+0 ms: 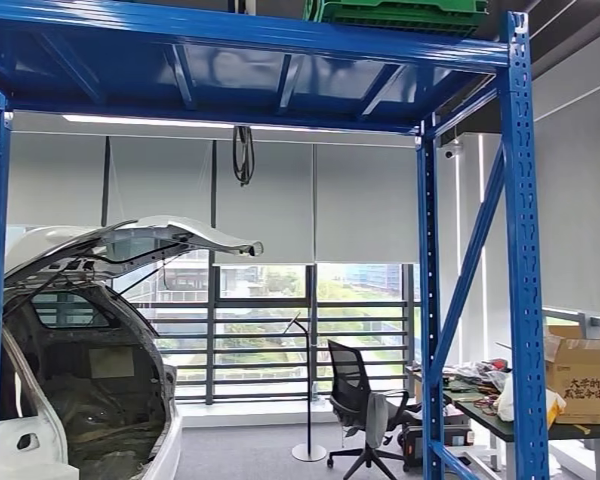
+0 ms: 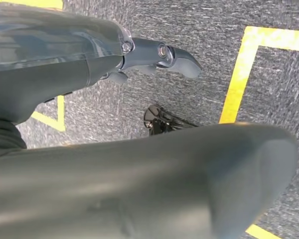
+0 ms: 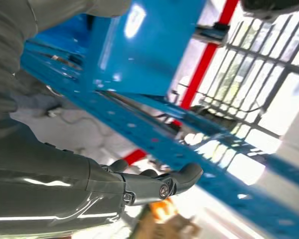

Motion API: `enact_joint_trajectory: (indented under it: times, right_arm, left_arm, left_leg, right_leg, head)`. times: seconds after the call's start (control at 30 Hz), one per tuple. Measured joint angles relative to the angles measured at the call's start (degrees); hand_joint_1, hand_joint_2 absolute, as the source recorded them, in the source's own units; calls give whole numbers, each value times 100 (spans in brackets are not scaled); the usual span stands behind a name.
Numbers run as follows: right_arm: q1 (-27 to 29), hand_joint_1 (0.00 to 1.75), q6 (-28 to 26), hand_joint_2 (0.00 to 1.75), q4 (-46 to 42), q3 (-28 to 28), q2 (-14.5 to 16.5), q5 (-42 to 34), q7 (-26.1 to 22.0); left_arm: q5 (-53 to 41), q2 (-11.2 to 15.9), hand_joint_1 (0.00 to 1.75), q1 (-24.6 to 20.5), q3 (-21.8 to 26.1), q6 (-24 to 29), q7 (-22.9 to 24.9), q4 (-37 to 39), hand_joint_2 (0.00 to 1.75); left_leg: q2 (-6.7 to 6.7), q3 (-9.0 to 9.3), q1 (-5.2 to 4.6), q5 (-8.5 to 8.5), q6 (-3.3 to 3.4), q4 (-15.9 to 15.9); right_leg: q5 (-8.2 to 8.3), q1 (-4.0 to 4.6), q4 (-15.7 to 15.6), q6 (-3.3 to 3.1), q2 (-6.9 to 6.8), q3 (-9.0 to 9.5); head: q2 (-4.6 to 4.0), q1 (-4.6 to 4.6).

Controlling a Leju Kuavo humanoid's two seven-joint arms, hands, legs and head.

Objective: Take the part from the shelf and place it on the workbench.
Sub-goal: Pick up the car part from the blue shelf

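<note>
One blue shelf; one green crate; one office chair; one cardboard box.

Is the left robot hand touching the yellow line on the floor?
Apart. In the left wrist view the left robot hand hangs above the carpet, holding nothing, and the yellow line lies on the floor beyond its fingertips.

The green crate atop the blue shelf is cut off by the frame's upper edge.

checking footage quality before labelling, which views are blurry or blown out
Head view: sharp, though the blue shelf frame stands dark against bright windows. Left wrist view: the grey carpet is streaked, and the left robot hand is soft up close. Right wrist view: the windows are overexposed, the blue beams smeared; the right robot hand is clearer.
</note>
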Motion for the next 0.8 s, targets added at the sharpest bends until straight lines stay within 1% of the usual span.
enact_joint_trajectory:
  times: [0.07,0.2,0.3,0.43,0.53,0.63,0.73,0.8]
  right_arm:
    - [-151,0,-19,175,-216,298,-71,109,69]
    - [-469,0,-52,0,-443,927,-203,333,206]
    - [-672,0,-47,0,-465,1383,-322,383,293]
    - [-978,0,15,0,-434,1954,-564,185,322]
    - [-1097,0,40,0,-422,2150,-694,23,314]
    - [-1325,0,73,0,-404,2449,-908,-155,300]
    - [-1453,0,108,0,-382,2693,-1086,-359,296]
    - [-1494,0,123,0,-367,2786,-1163,-442,303]
  left_arm:
    - [-37,-3,0,-23,113,-5,-4,22,0]
    - [-139,-24,0,-57,284,-62,-39,58,0]
    - [-229,-39,0,-78,382,-111,-69,85,0]
    - [-385,-47,0,-97,483,-183,-113,118,0]
    - [-479,-47,0,-97,514,-199,-131,127,0]
    - [-590,-47,0,-107,594,-252,-158,135,0]
    - [-740,-48,0,-120,645,-325,-191,145,0]
    - [-809,-48,0,-122,672,-355,-213,160,0]
  left_leg:
    - [-1,-1,0,0,0,0]
    - [0,-1,1,0,0,0]
    - [-1,-2,0,1,0,0]
    - [-3,-7,-2,1,0,8]
    - [-11,-26,-9,1,1,21]
    - [-9,-43,-16,0,5,31]
    - [-9,-60,-20,-5,17,56]
    - [-10,-79,-26,-2,36,72]
  right_leg:
    - [0,0,0,0,-1,0]
    - [0,1,1,0,0,0]
    - [0,0,1,0,0,-2]
    - [3,-1,-1,4,-1,-8]
    - [9,-8,-2,15,-7,-19]
    - [17,-15,-1,29,-2,-34]
    - [22,-19,-2,44,-7,-37]
    - [33,-25,-5,68,-8,-45]
  head:
    - [0,0]
    - [0,0]
    - [0,0]
    - [0,0]
    - [0,0]
    - [0,0]
    - [0,0]
    - [0,0]
